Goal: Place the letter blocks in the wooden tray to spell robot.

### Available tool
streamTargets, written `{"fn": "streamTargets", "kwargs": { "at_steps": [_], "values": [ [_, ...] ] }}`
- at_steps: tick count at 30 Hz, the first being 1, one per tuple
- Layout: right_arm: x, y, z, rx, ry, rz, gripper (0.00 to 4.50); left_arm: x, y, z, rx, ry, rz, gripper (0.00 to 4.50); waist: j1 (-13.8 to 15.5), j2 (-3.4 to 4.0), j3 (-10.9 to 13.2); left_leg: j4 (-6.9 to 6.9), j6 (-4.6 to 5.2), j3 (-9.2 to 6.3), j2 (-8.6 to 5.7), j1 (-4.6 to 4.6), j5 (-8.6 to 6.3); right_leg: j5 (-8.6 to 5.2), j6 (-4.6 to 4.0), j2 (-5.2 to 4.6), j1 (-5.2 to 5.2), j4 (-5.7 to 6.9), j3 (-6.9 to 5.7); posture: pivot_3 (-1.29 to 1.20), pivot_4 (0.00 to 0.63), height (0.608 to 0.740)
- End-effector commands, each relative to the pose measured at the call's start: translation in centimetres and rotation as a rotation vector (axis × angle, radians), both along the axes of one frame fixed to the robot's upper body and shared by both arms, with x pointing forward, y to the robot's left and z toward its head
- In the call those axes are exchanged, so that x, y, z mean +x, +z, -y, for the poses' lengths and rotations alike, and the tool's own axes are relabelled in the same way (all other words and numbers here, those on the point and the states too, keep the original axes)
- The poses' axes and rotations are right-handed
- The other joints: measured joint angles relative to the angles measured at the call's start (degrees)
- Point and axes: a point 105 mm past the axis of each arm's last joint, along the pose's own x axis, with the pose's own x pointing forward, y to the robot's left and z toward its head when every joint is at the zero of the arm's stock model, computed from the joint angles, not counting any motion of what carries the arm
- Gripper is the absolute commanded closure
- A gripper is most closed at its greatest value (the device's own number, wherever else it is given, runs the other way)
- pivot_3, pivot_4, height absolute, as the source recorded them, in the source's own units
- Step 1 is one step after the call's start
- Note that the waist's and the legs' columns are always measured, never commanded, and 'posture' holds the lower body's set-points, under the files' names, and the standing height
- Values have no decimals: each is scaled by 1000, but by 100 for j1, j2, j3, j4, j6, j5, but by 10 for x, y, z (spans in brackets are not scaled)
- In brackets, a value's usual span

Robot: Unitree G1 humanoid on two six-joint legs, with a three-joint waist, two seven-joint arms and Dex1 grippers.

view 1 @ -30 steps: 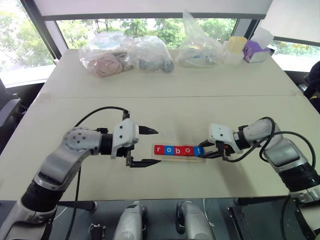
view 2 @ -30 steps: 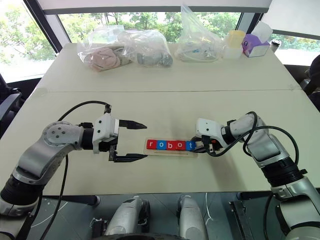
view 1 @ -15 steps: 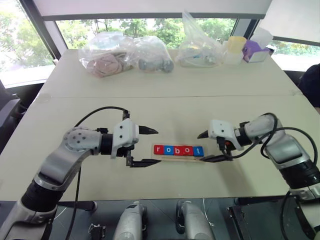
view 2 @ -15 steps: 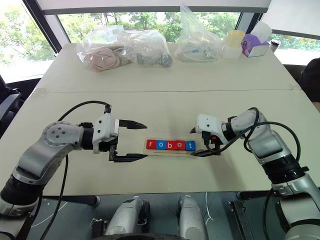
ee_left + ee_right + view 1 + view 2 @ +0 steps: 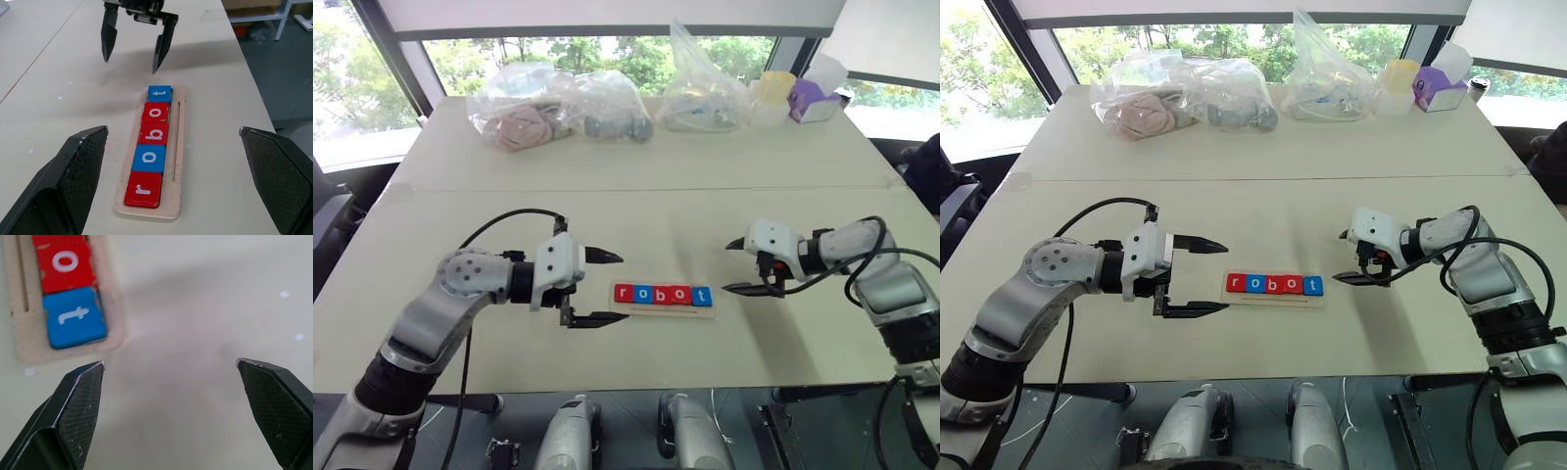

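Table (image 5: 636,211), broad, cream-coloured, rectangular, carries the long pale-wood tray (image 5: 179,161) near its front edge, between the two grippers. Left gripper (image 5: 604,288): black fingers spread wide, empty, one finger above the other, tips just beside the tray's "r" end but apart from it. Right gripper (image 5: 1342,258): fingers likewise wide apart, empty, near the tray's "t" end with bare table between. Five flat square letter blocks (image 5: 151,153) sit in the tray in a touching row: red r, blue o, red b, red o, blue t.
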Motion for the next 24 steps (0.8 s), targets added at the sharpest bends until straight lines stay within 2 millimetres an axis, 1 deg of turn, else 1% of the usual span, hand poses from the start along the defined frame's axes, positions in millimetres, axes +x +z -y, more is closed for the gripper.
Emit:
{"fn": "streamTargets", "kwargs": {
  "at_steps": [1, 15, 24],
  "values": [
    [-2, 14, -7, 26, 24, 47, 63, -1, 11, 2, -12, -19, 47, 0, 0, 0, 0, 0, 0, -1, 0, 0, 0, 0, 0, 0, 0, 0, 0, 0, 150, 740],
    [-7, 11, -22, 52, 46, 47, 63, -1, 11, 2, -10, -23, 47, 0, 2, 0, 0, 0, 0, -2, 1, 0, 0, 0, 0, 0, 0, -1, 0, 0, 150, 740],
    [-9, 8, -25, 48, 60, 40, 63, -2, 12, 2, -12, -23, 49, 0, 2, 0, 0, 0, 0, -2, 1, 0, 0, 0, 0, 0, 0, 0, 0, 0, 150, 740]
  ]
}}
